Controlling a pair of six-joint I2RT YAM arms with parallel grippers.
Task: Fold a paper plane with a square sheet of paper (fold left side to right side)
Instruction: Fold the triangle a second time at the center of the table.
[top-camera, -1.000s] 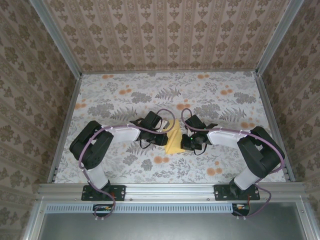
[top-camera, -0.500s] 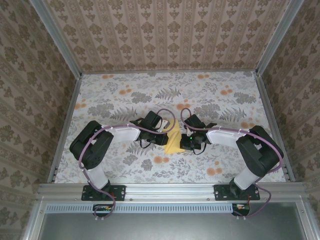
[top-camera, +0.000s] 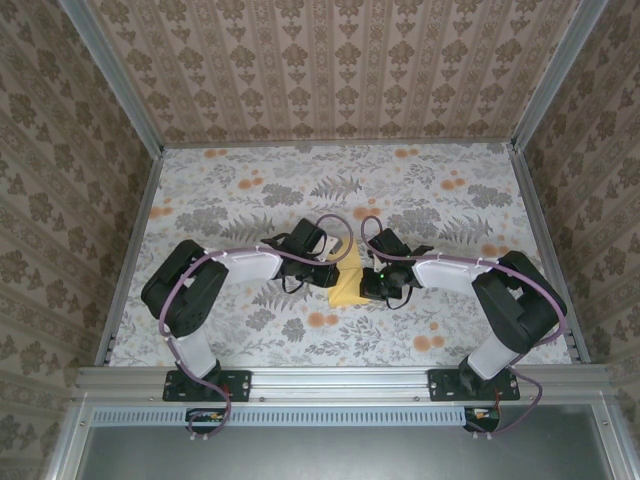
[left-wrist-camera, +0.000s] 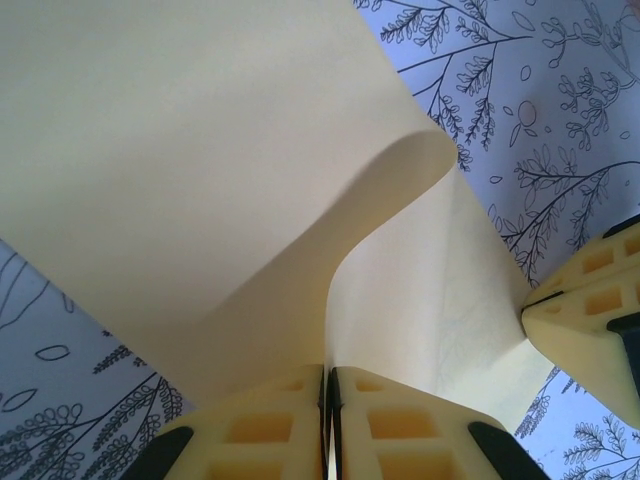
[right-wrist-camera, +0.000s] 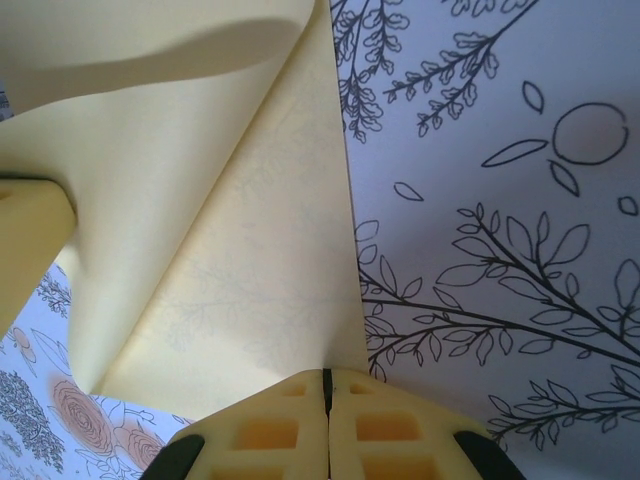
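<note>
Top view: note yellow sheet of paper (top-camera: 346, 287) near centre of tabletop (top-camera: 250, 200), a little toward 6 o'clock, between the two wrists. Left jaws at its 9 o'clock side, right jaws at its 3 o'clock side, both low over the flowered cloth (top-camera: 450, 210).

Left wrist view: left jaws together, clamped on one edge of the sheet, pads (left-wrist-camera: 270, 430) meeting on the paper. Lifts that flap off the cloth in a soft bulge toward 12 o'clock of the view; no crease pressed in yet. Judged reason: held low to carry the 9 o'clock side over to the 3 o'clock side without dragging or wrinkling.

Right wrist view: right jaws closed flat together, tips down at the edge of the lower layer. Lower layer flat enough to show the cloth print through it. Cannot tell whether nipped between the tips or merely pinned from above. Judged reason: serves as an anchor, stops the sheet sliding during the carry-over.

Step in hand, by judgement: early in the left-to-right fold. Next calls for matching the edges before pressing down. Risk of a skewed crease with a slipping anchor or an early collapse of the bulge.
</note>
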